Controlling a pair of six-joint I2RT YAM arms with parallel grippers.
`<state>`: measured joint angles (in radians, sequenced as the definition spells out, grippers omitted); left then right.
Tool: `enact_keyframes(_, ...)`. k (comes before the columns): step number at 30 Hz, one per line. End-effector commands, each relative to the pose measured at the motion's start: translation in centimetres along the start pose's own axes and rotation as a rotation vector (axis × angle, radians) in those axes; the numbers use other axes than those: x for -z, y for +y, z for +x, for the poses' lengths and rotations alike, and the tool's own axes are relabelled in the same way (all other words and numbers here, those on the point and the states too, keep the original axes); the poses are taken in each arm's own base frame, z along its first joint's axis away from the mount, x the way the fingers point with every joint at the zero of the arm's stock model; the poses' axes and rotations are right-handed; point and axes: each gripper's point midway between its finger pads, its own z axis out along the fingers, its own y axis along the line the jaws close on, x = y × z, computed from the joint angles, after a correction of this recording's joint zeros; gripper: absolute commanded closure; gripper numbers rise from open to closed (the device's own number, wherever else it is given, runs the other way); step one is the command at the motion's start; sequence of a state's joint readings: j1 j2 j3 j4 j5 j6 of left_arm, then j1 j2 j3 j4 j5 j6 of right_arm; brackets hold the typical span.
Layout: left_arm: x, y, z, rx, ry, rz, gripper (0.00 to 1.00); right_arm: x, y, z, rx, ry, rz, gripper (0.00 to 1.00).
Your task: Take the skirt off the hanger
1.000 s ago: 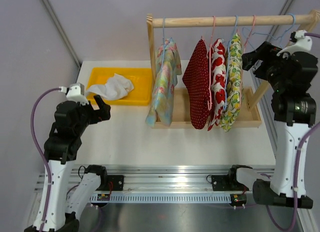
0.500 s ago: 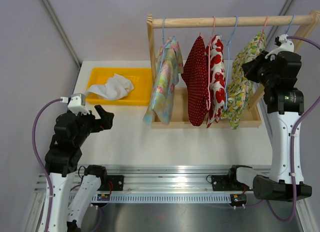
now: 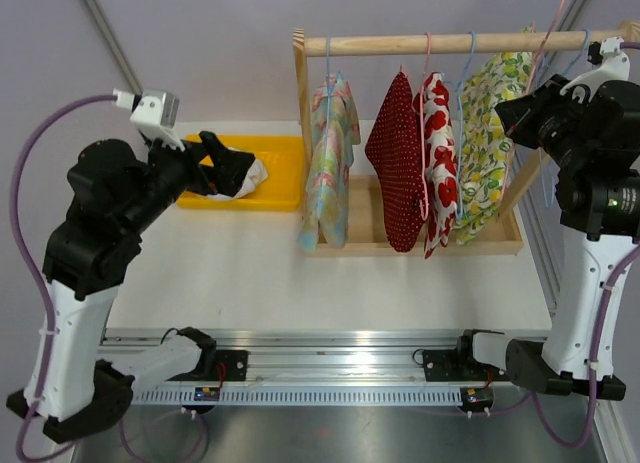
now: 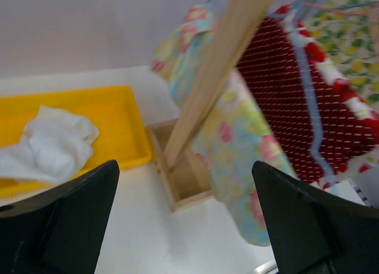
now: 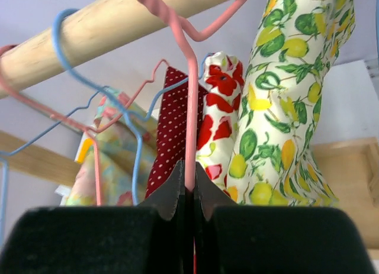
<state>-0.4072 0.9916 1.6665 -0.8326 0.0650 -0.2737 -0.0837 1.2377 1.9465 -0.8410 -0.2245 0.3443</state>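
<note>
The skirt (image 3: pixel 487 133), white with a lemon and leaf print, hangs tilted on a pink wire hanger (image 3: pixel 548 25) at the right end of the wooden rod (image 3: pixel 400 43). My right gripper (image 3: pixel 520 111) is shut on that hanger's wire, just right of the skirt's top. In the right wrist view the pink hanger (image 5: pixel 190 108) runs straight up from my right gripper (image 5: pixel 189 170), with the skirt (image 5: pixel 284 108) to its right. My left gripper (image 3: pixel 235 168) hovers open above the yellow tray, left of the rack. In the left wrist view the left gripper (image 4: pixel 186 221) holds nothing.
A pastel floral garment (image 3: pixel 330 163), a red dotted one (image 3: pixel 397 163) and a red poppy print one (image 3: pixel 438 163) hang on the same rod. The rack's wooden base (image 3: pixel 500 245) lies below them. The yellow tray (image 3: pixel 285 168) holds a white cloth (image 4: pixel 53 147).
My right gripper closed on the pink hanger and raised it, swinging the skirt up and to the right. My left arm rose and moved toward the rack, above the tray.
</note>
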Motion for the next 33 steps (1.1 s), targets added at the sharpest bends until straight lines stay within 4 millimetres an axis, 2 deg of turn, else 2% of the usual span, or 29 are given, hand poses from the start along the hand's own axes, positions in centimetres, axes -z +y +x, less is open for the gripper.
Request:
enact_keyframes(1,-0.4,-6.5,-4.4,-0.103,-0.049,0.145,0.01,3.1,4.2,-2.7,0.002,-0.061,-0.157,1.00)
enact_keyframes(3,-0.8,-9.5,-4.9,-0.132,-0.036,0.209,0.01,3.8,5.2,-2.5,-0.009,-0.043,-0.202,1.00)
enact_keyframes(4,-2.0,-13.2,-4.5,-0.166,-0.012,0.299,0.01,4.1,5.3,-2.2,-0.017,-0.026,-0.206,1.00)
enact_keyframes(6,-2.6,-16.9,-3.8,-0.200,-0.001,0.396,0.01,4.8,6.1,-1.5,-0.028,0.001,-0.250,1.00)
enact_keyframes(7,-3.0,-19.9,-2.3,-0.236,0.022,0.468,0.01,5.0,6.2,-1.0,-0.036,0.018,-0.258,1.00)
enact_keyframes(8,-3.5,-21.2,-1.1,-0.250,0.037,0.494,0.01,5.6,6.5,-0.7,-0.037,0.028,-0.273,1.00)
enact_keyframes(9,-3.6,-23.1,-1.2,-0.237,0.009,0.550,0.01,6.0,6.8,-0.2,-0.044,0.048,-0.291,1.00)
enact_keyframes(10,-3.8,-24.6,0.0,-0.227,0.027,0.595,0.01,6.3,6.9,0.2,-0.054,0.060,-0.293,1.00)
enact_keyframes(11,-4.4,-25.5,1.8,-0.225,0.061,0.624,0.01,7.6,7.3,0.3,-0.055,0.047,-0.305,1.00)
enact_keyframes(12,-4.4,-27.0,1.9,-0.201,0.042,0.683,0.01,7.7,7.2,1.0,-0.087,0.065,-0.304,1.00)
enact_keyframes(13,-4.2,-28.1,2.8,-0.190,0.056,0.728,0.01,8.1,7.5,1.0,-0.101,0.055,-0.322,1.00)
enact_keyframes(14,-4.6,-28.8,4.6,-0.198,0.084,0.746,0.01,9.8,8.2,1.0,-0.106,0.031,-0.351,1.00)
enact_keyframes(15,-4.5,-29.7,4.6,-0.191,0.066,0.770,0.01,9.9,8.2,2.0,-0.146,0.058,-0.362,1.00)
enact_keyframes(16,-4.1,-30.6,5.3,-0.194,0.073,0.795,0.01,10.5,8.4,2.2,-0.152,0.052,-0.372,1.00)
enact_keyframes(17,-4.3,-31.3,6.1,-0.200,0.087,0.812,0.01,11.9,8.7,2.3,-0.150,0.033,-0.381,1.00)
enact_keyframes(18,-3.7,-32.2,6.4,-0.201,0.083,0.841,0.01,12.2,8.5,2.6,-0.172,0.031,-0.365,1.00)
enact_keyframes(19,-3.4,-32.8,6.7,-0.210,0.083,0.855,0.01,13.6,8.8,2.6,-0.169,0.006,-0.376,1.00)
enact_keyframes(23,-2.0,-34.7,7.3,-0.220,0.082,0.910,0.01,15.8,9.0,3.3,-0.197,-0.012,-0.377,1.00)
enact_keyframes(26,-1.2,-35.5,8.3,-0.214,0.109,0.937,0.01,16.6,8.8,3.7,-0.200,-0.018,-0.366,1.00)
enact_keyframes(31,1.5,-37.3,10.9,-0.204,0.159,1.048,0.01,17.2,8.9,4.1,-0.206,-0.013,-0.367,1.00)
enact_keyframes(32,1.6,-37.5,12.2,-0.213,0.181,1.056,0.03,17.4,9.0,4.0,-0.206,-0.017,-0.370,1.00)
enact_keyframes(33,2.0,-37.9,12.7,-0.211,0.182,1.077,0.07,17.7,9.2,3.7,-0.202,-0.026,-0.377,1.00)
